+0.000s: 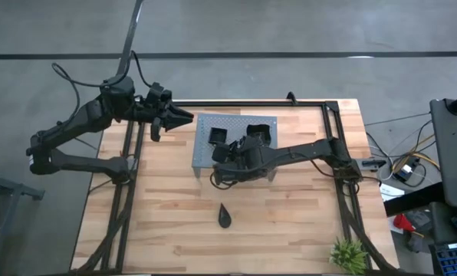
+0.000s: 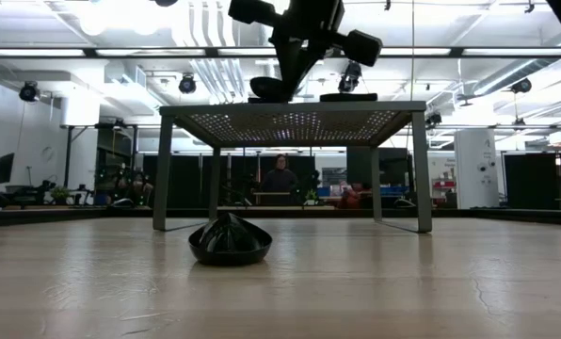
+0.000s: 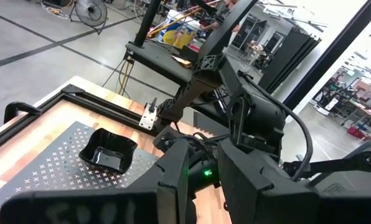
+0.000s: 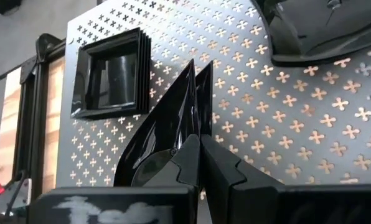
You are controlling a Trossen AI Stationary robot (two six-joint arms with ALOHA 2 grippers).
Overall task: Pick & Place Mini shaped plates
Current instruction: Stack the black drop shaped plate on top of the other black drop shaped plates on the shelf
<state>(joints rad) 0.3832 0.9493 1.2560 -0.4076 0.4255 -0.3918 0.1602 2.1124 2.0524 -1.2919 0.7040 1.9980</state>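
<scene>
Right claw [image 4: 200, 163] pinched tight on the rim of a teardrop plate [image 4: 167, 134], above the grey rack [image 4: 310, 118] in the middle of the tabletop [image 1: 290, 215]. Sat on the rack near it: a stack of square plates [image 4: 108, 73] and one more square plate [image 3: 108, 151]. Lay alone on the bare wood toward the front edge: another teardrop plate [image 1: 225, 218]. Left claw [image 1: 171, 116] waited by the back left corner, fingers partly apart, holding nothing. Looked partly done, with more plates left to move.
</scene>
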